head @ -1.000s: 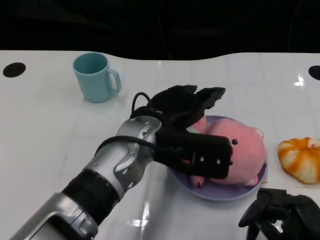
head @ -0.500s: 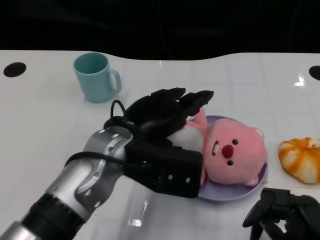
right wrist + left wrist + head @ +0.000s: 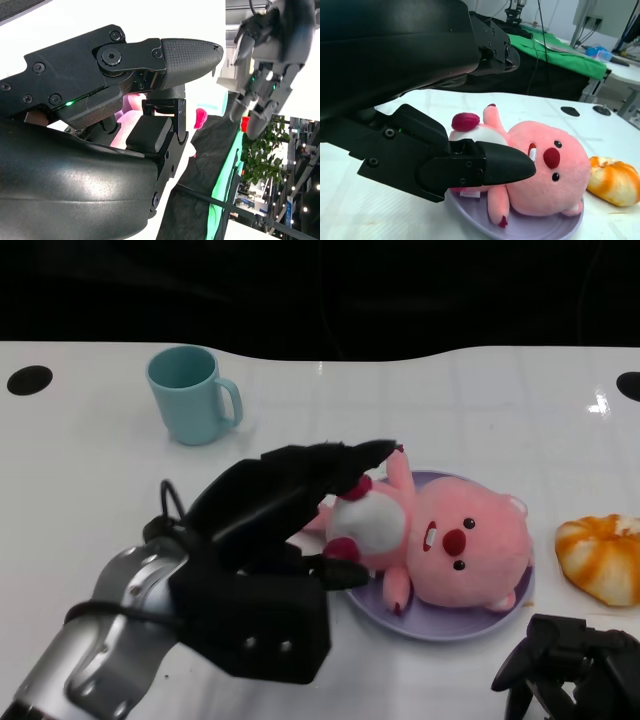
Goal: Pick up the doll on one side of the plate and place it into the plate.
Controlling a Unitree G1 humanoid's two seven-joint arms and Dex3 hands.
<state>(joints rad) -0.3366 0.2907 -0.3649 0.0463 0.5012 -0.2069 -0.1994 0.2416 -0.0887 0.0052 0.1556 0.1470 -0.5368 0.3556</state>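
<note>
- Pink plush, white belly, red nose: the doll (image 3: 440,545) lies on its back in the purple plate (image 3: 513,612), head toward my right, one leg hanging over the left rim.
- My left robot hand (image 3: 290,510) is spread and holds nothing. Its fingers (image 3: 345,462) reach over the doll's belly end, just beside it. From the left wrist view a dark fingertip (image 3: 505,162) sits in front of the doll's (image 3: 530,170) body; I cannot tell if it touches.
- My right robot hand (image 3: 570,665) sits low at the near right corner of the counter (image 3: 100,490), well apart from the plate. Fingers look curled downward; whether they are closed or only drooping I cannot tell.
- Handling judgement: soft, light, squashy. It will give under a grip instead of slipping, and nothing here is fragile. Best hold would be around the torso, across the white belly, where the body is narrower than the head. A limb pinch would let it dangle and swing.
- Judgement on progress: the doll rests inside the plate, so the placing looks done; the overhanging leg is the only loose end.
- Also on the counter: a teal mug (image 3: 192,394) far left, an orange-and-white round item (image 3: 603,558) right of the plate.
</note>
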